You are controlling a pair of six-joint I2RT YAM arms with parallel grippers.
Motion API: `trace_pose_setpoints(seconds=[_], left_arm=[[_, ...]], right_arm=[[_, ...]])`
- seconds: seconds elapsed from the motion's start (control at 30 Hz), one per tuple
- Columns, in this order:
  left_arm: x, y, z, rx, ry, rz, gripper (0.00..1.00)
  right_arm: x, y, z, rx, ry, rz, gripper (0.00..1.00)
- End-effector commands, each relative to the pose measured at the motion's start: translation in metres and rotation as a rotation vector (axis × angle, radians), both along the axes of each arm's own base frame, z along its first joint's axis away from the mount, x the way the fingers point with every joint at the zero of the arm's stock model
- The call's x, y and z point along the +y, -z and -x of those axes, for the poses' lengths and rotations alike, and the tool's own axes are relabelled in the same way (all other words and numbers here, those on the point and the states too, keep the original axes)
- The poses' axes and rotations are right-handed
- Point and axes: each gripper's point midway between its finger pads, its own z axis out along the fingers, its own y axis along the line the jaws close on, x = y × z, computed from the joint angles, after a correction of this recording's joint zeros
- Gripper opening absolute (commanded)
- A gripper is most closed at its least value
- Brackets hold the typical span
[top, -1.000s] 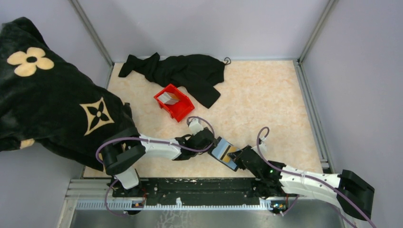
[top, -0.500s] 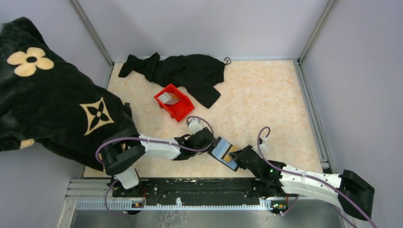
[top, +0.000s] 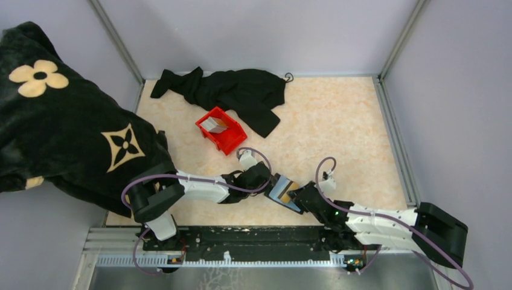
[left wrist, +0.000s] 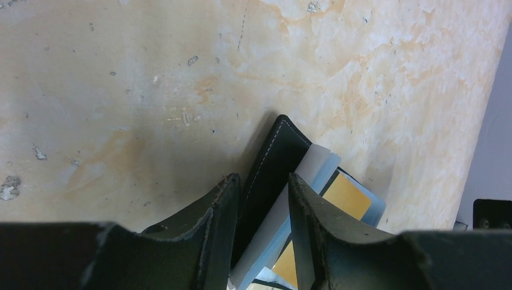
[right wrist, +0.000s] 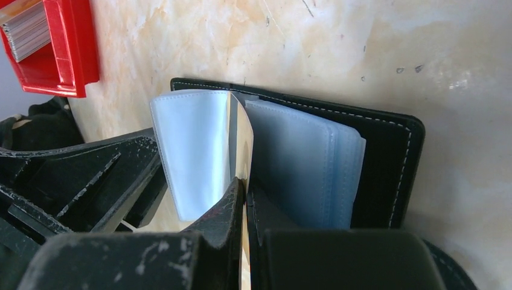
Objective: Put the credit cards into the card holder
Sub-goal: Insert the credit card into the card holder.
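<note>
Insertion step in hand, apparently. Card holder (right wrist: pixel 386 157) open on desk (top: pixel 338 121) between the arms — left end effector (left wrist: pixel 262 181) half-open, clamped on its black cover. Right end effector (right wrist: pixel 244 184) shut on one credit card (right wrist: pixel 243 139), edge-on between clear sleeves (right wrist: pixel 193 145). Next, likely: push card squarely into pocket, then release
</note>
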Motion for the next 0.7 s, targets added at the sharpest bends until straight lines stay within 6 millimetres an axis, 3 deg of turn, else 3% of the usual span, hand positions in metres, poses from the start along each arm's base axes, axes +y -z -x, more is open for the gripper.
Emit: trace_pose_setpoints(seconds=[0.0, 0.67], left_arm=[[0.113, 0.101, 0.075, 0.298, 0.099, -0.474, 0.45], [0.111, 0.105, 0.071, 0.305, 0.100, -0.473, 0.45]], right_arm=[[-0.017, 0.039, 0.030, 0.107, -0.119, 0.181, 0.00], [-0.009, 0.037, 0.049, 0.116, -0.185, 0.183, 0.00]])
